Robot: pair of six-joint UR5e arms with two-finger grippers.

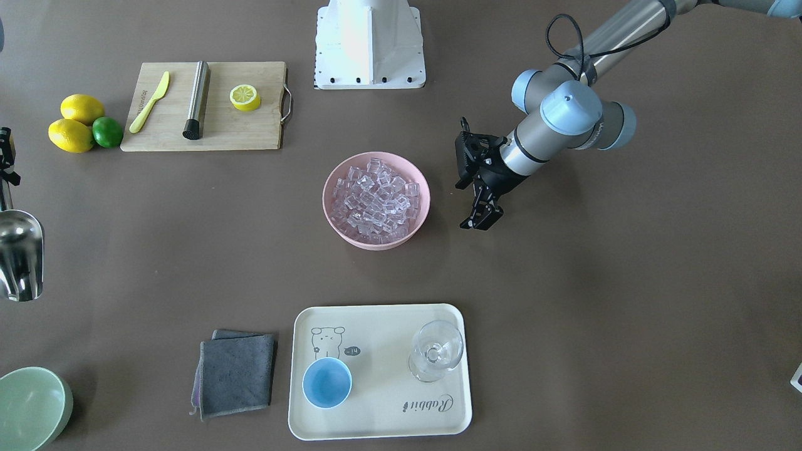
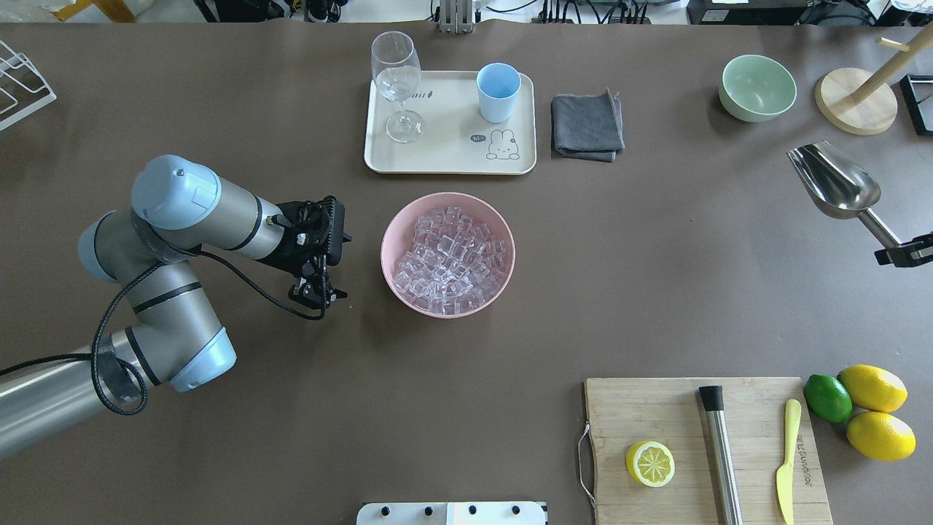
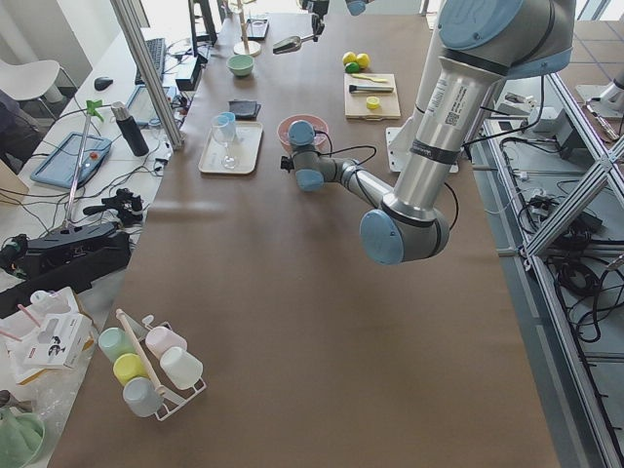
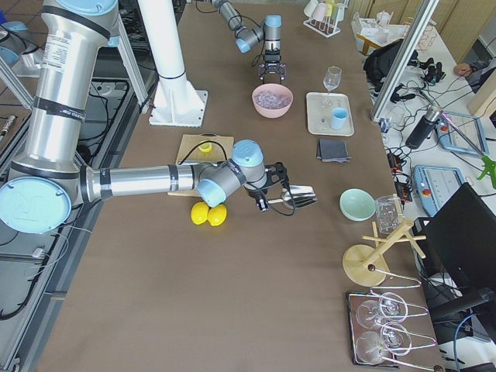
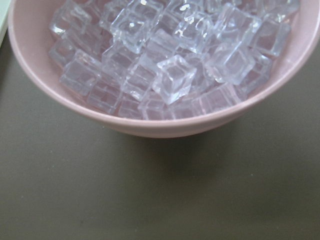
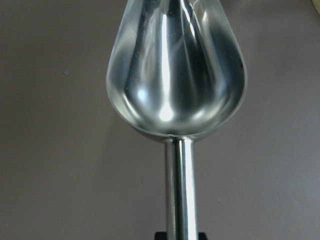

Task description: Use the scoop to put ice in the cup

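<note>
Scoop: shiny steel, deep rounded bowl, thin straight handle. Nothing in it, the wrist cam shows only reflections inside. R gripper is clamped on the handle end and holds the scoop above the table at the far right, near the pale green bowl. Ice: clear cubes heaped in the pink bowl mid-table. L gripper is just beside that bowl, tips down, jaws look apart, nothing held. Cup: light blue, upright, empty, on the cream tray w/ a stemmed glass, well apart from the scoop.
</note>
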